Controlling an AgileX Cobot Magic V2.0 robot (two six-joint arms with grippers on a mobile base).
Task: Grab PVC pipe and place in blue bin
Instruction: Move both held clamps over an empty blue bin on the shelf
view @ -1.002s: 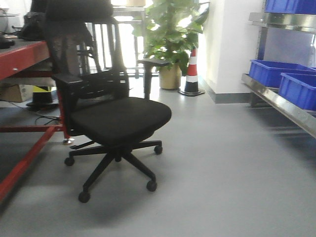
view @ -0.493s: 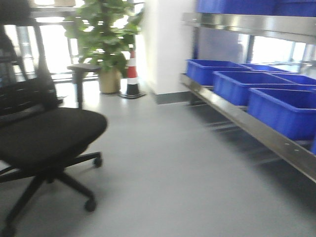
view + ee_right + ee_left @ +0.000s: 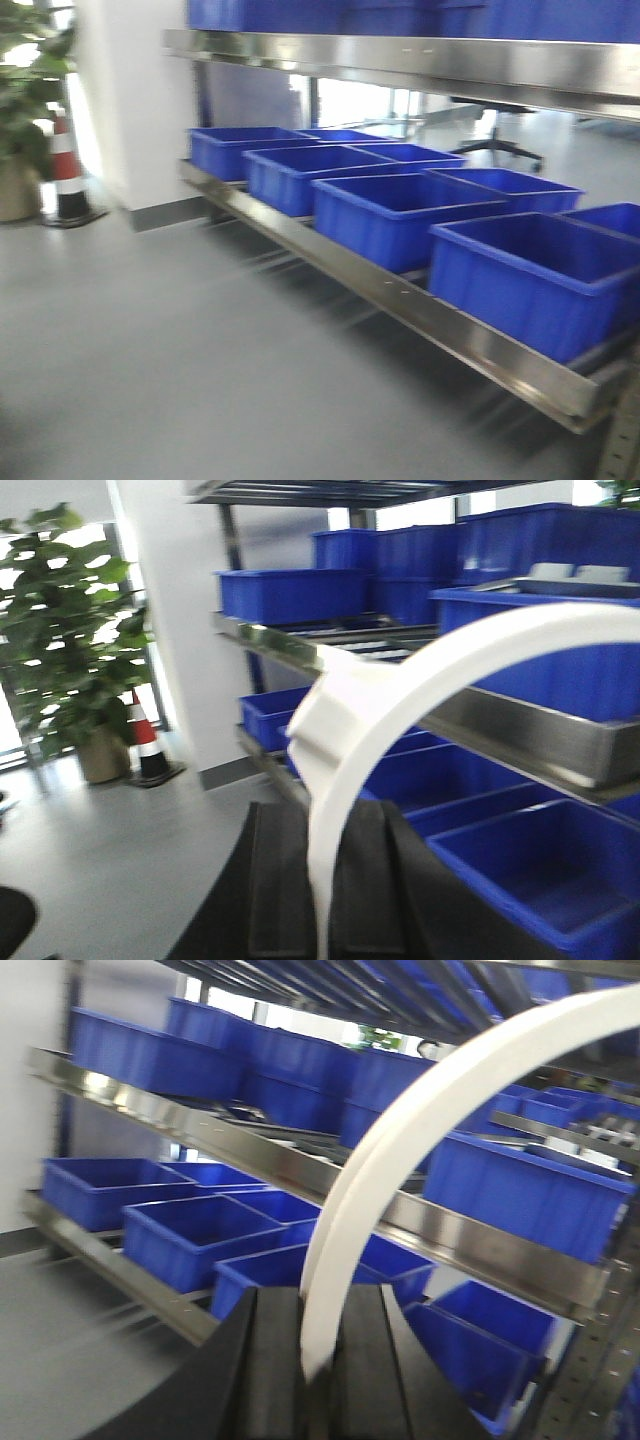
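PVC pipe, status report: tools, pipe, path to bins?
Left tool shut, empty; right tool likewise. Pipe not in view. Blue bins open on lower shelf, nothing seen blocking.

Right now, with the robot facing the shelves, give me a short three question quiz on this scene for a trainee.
1. True or false: the left gripper and right gripper each clamp white curved pipe.
2. What stands beside the plant in the front view? A traffic cone, B ladder, C bucket.
3. Fill in: the bins on the bottom shelf are coloured ___.
Key: 1 false; 2 A; 3 blue.
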